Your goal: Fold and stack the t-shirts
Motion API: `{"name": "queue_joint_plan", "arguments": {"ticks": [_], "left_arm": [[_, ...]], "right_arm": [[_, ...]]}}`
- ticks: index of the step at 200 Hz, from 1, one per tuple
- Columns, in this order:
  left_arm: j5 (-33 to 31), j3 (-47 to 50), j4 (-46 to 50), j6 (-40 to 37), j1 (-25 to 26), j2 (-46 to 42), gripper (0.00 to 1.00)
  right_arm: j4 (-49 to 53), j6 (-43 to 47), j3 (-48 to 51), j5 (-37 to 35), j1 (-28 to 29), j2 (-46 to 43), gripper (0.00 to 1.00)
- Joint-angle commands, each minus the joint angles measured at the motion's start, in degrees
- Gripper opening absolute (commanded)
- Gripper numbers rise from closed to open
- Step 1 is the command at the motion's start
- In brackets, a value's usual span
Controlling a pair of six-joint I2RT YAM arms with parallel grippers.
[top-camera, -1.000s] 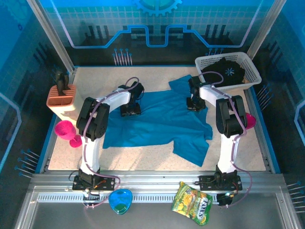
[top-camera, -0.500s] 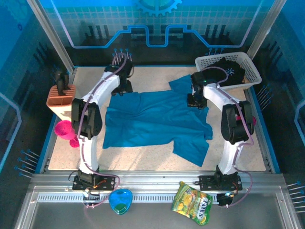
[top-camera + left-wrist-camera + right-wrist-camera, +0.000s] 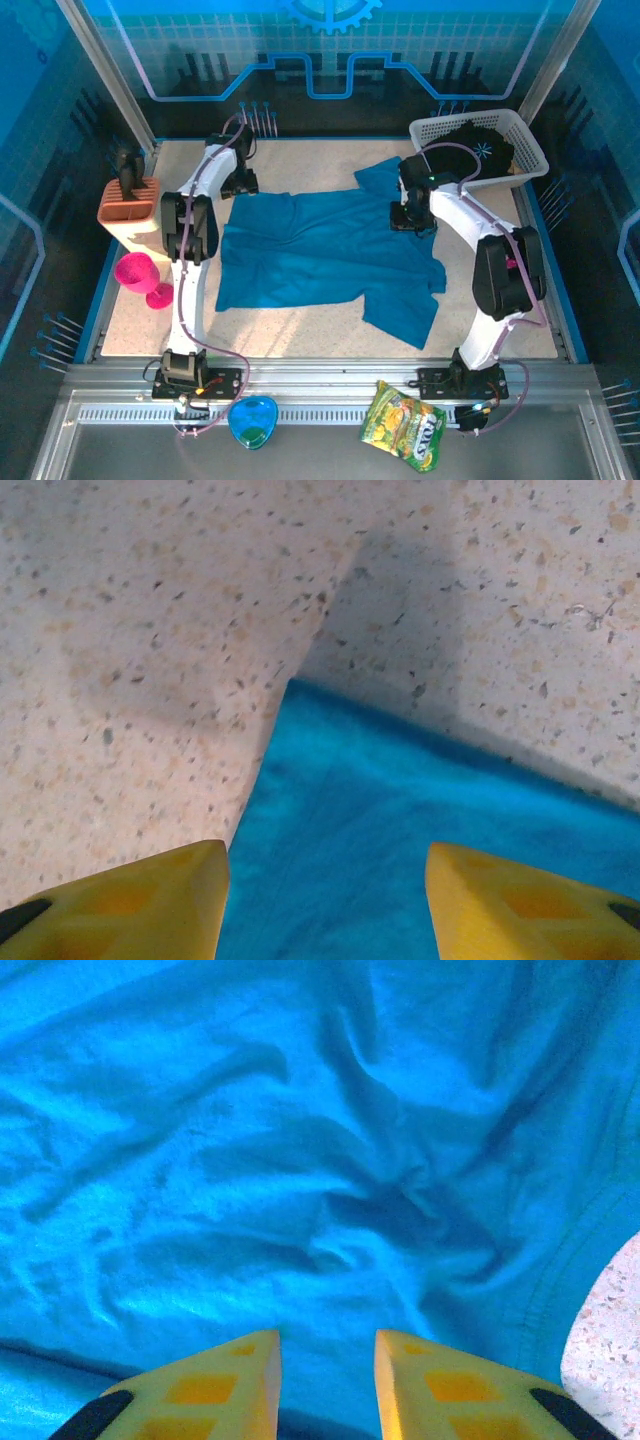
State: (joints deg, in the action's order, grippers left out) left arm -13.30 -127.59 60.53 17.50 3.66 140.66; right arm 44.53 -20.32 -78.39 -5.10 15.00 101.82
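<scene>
Not much can be ticked off yet tbh: the teal t-shirt [image 3: 330,250] is spread flat and unfolded on the bench [image 3: 300,325], sleeves out and no fold made. The black t-shirt [image 3: 468,150] is bunched up in the white mesh basket [image 3: 536,152], well off from both sets of jaws, so both folds and the stacking are judged to be left. The teal one comes across as a thin, soft, matte knit with a stitched hem. It's covered in shallow creases, thickest right under and just ahead of the right jaws, with a sliver of bench seen off to their right. The right jaws are set narrow, with a slim gap and nothing pinched as far as can be told. The left jaws are set wide and empty, with a pointed corner of the teal cloth lying between them and just ahead, and bare bench beyond it and to their left. The bench looks like pale speckled stone, hard and flat. The basket is a rigid rectangular plastic lattice, and a small white starburst print can be made out on the black cloth.
</scene>
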Motion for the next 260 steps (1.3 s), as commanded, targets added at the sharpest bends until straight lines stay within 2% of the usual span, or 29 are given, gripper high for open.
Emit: {"name": "queue_joint_plan", "arguments": {"ticks": [1, 89, 140, 161, 191, 225, 260], "left_arm": [[1.7, -4.1, 2.5, -3.7, -1.5, 1.9, 0.54], [2.8, -9.3, 1.8, -13.5, -2.9, 9.4, 0.51], [6.6, -9.0, 1.8, -16.6, -2.7, 9.9, 0.48], [7.3, -8.6, 2.0, -17.0, -2.7, 9.9, 0.36], [9.1, -6.9, 1.6, -16.6, -2.6, 9.3, 0.00], [7.2, 0.6, -2.9, -13.6, -2.3, 5.6, 0.00], [7.2, 13.7, -10.1, -10.0, -1.7, -6.5, 0.00]], "right_arm": [[1.5, -0.3, 1.2, 0.1, 0.6, -2.9, 0.31], [2.6, -0.3, 4.1, -1.0, 0.5, -5.3, 0.29], [2.4, -0.8, 5.1, -0.5, 0.6, -5.8, 0.29], [2.1, -1.2, 5.7, -0.2, 0.6, -5.9, 0.28], [1.4, -1.5, 6.4, 0.5, 0.6, -6.3, 0.27], [0.9, -1.4, 6.9, 1.0, 0.6, -7.0, 0.27], [0.3, 0.7, 4.0, 0.7, 0.6, -5.7, 0.29]]}}
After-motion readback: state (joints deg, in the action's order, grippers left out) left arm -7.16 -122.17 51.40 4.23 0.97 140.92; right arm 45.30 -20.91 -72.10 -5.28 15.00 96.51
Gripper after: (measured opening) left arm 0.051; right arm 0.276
